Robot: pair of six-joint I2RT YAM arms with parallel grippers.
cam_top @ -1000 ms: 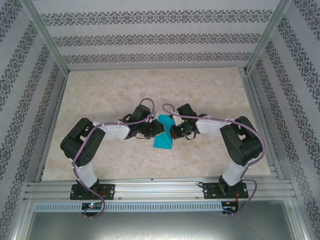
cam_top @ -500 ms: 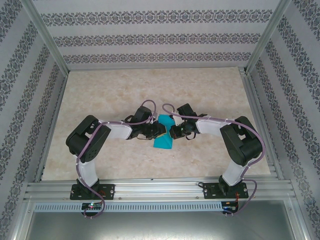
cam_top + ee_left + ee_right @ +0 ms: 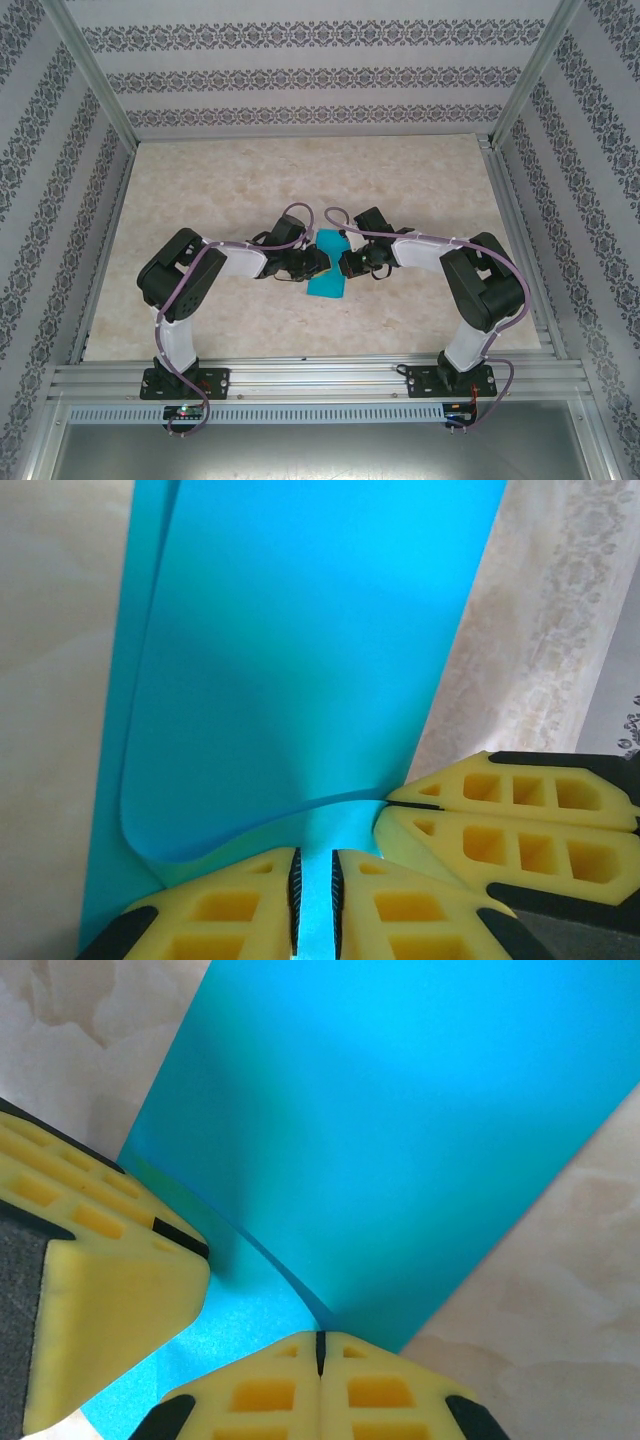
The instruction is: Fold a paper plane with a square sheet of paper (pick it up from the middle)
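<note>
Only the right gripper — the left (image 3: 318,262) is part open — pinches one thin teal-blue folded sheet of paper (image 3: 328,266); two yellow fingers (image 3: 280,1385) of the right one meet on its curled flap.

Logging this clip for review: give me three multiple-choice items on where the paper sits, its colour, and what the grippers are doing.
1. Where is the paper?
A. table centre, between both grippers
B. far left corner
C. on the front rail

2. Its colour?
A. red
B. teal-blue
C. white

3. State of the right gripper?
A. wide open above the table
B. shut on the paper
C. holding a cup

Answers: 1 A, the top view shows it between the left gripper and the right. 2 B, blue in every view. 3 B, right wrist view shows fingers pressed together on the paper's edge.
</note>
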